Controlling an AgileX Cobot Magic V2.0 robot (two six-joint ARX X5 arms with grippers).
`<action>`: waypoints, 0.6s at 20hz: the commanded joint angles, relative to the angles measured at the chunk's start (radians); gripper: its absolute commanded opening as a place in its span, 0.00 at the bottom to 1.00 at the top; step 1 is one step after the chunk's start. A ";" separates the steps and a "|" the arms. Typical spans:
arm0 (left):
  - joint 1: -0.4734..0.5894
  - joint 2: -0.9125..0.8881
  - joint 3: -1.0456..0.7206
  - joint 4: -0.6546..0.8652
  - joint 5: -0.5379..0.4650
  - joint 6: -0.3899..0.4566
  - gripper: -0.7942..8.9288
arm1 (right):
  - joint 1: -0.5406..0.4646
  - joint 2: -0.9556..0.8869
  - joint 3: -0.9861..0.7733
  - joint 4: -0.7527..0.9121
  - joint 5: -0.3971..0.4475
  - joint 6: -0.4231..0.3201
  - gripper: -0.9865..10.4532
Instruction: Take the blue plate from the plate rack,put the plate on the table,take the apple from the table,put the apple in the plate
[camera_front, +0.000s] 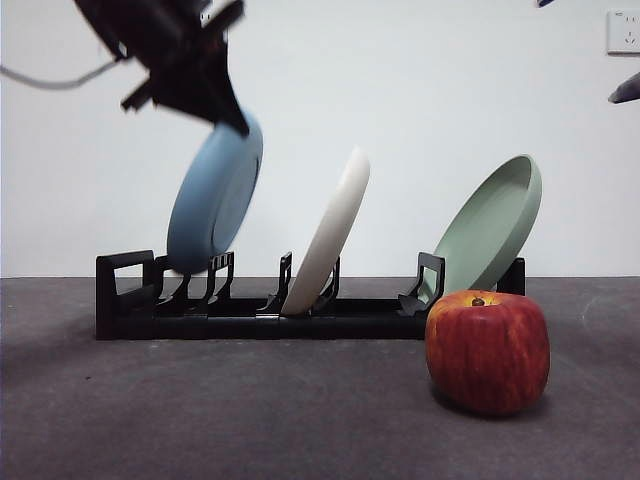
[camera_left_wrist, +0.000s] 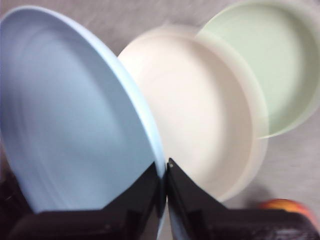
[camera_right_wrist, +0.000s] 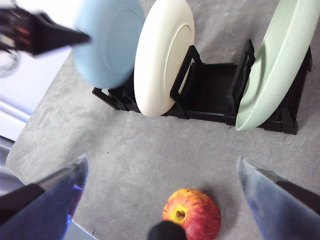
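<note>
While no writing or label can be read on any of the things, the left claw (camera_front: 228, 118) reaches down from the upper left, tilted, its jaws pinched narrow on the top rim of the blue plate (camera_front: 212, 195). That plate leans at the end of the plate rack (camera_front: 250, 305) with the boxy loop, its lower edge at the slotted holders; blur hides whether it touches them. Beside it a cream-white plate (camera_front: 330, 235) leans in the middle holder, and a pale green plate (camera_front: 492, 225) leans at the far end, all three tilted the same way. On the desk (camera_front: 250, 410) the apple (camera_front: 487, 350) stands stem up, in front of the rack's green-plate end and apart from it. The right claw (camera_right_wrist: 160, 195) hovers above the apple with jaws spread wide, gripping nothing. A white wall socket (camera_front: 623, 31) sits at the upper right.
</note>
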 joint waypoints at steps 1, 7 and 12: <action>-0.005 -0.027 0.130 -0.130 0.019 0.031 0.07 | 0.001 0.000 0.004 0.007 0.001 0.006 0.53; -0.103 -0.198 0.262 -0.434 -0.041 0.150 0.07 | 0.001 0.000 0.004 0.006 0.001 0.006 0.53; -0.282 -0.319 0.253 -0.581 -0.250 0.153 0.07 | 0.001 0.000 0.004 0.006 0.001 0.006 0.53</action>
